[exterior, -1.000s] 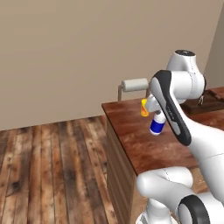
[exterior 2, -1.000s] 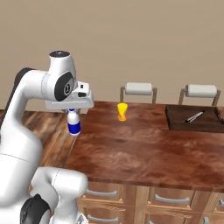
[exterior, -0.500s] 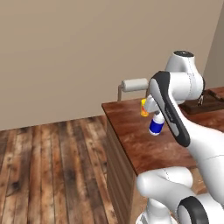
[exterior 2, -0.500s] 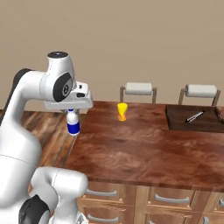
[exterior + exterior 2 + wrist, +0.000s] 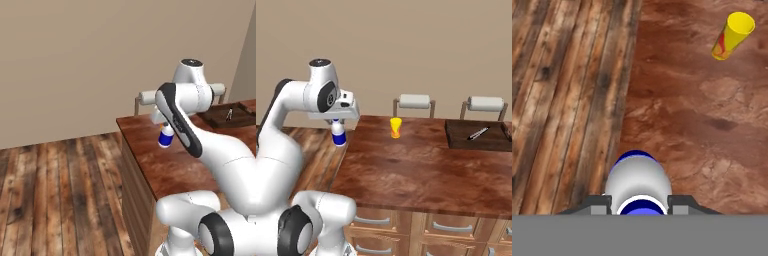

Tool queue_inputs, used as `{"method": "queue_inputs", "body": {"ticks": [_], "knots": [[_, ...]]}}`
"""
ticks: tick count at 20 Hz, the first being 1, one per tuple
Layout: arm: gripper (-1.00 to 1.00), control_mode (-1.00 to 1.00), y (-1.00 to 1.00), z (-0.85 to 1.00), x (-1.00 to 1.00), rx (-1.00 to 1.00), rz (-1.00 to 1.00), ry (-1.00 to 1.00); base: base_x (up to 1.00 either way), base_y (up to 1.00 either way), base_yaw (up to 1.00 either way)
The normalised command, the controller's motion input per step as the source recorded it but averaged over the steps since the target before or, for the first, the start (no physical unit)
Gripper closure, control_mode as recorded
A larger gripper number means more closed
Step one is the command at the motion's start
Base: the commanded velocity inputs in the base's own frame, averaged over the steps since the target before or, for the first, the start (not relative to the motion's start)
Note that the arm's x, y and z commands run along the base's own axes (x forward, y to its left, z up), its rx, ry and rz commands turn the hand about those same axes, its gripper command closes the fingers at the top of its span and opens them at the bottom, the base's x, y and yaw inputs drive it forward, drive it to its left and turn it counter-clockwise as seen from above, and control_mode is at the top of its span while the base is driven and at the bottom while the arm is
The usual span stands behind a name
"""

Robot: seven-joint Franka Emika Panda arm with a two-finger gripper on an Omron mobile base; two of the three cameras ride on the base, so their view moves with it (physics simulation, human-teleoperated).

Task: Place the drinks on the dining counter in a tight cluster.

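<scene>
My gripper (image 5: 336,123) is shut on the white bottle with a blue label (image 5: 338,135), holding it by the top. The bottle (image 5: 166,138) hangs clear of the surface, over the left end of the dining counter (image 5: 421,170), close to its edge. In the hand view the bottle (image 5: 638,181) sits between my fingertips with the counter's edge and floor planks below it. The yellow cup with a red mark (image 5: 396,127) stands upright on the counter near its far edge, to the right of the bottle. In the hand view that cup (image 5: 732,35) is at the upper right.
Two white rolls on stands (image 5: 414,101) (image 5: 486,103) line the counter's far side. A dark board with a knife (image 5: 476,136) lies at the back right. Wooden floor (image 5: 60,190) lies left of the counter, with a beige wall behind.
The arm has carried the bottle a little left and slightly up, toward the counter's left edge. The cup and the base have stayed put.
</scene>
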Motion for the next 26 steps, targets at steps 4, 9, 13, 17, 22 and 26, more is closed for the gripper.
{"method": "queue_inputs", "body": {"ticks": [4, 9, 13, 17, 22, 26], "knots": [[1.0, -1.0, 0.0, -0.07, 0.77, 0.0, 0.0, 0.01, 0.0, 0.0, 0.0], [1.0, -1.0, -0.62, -0.16, 0.85, 0.0, 0.0, 0.12, 0.0, 0.0, 0.0], [1.0, -1.0, -0.78, -0.26, 0.34, 0.02, -0.05, 0.19, 0.0, 0.0, 0.0], [1.0, -1.0, -0.27, -0.37, 0.0, 0.0, -0.11, 0.18, 0.0, 0.0, 0.0], [1.0, -1.0, 0.0, -0.52, 0.0, 0.0, -0.04, 0.02, 0.0, 0.0, 0.0], [1.0, -1.0, 0.0, -0.39, 0.0, 0.0, -0.01, -0.13, 0.0, 0.0, 0.0]]}}
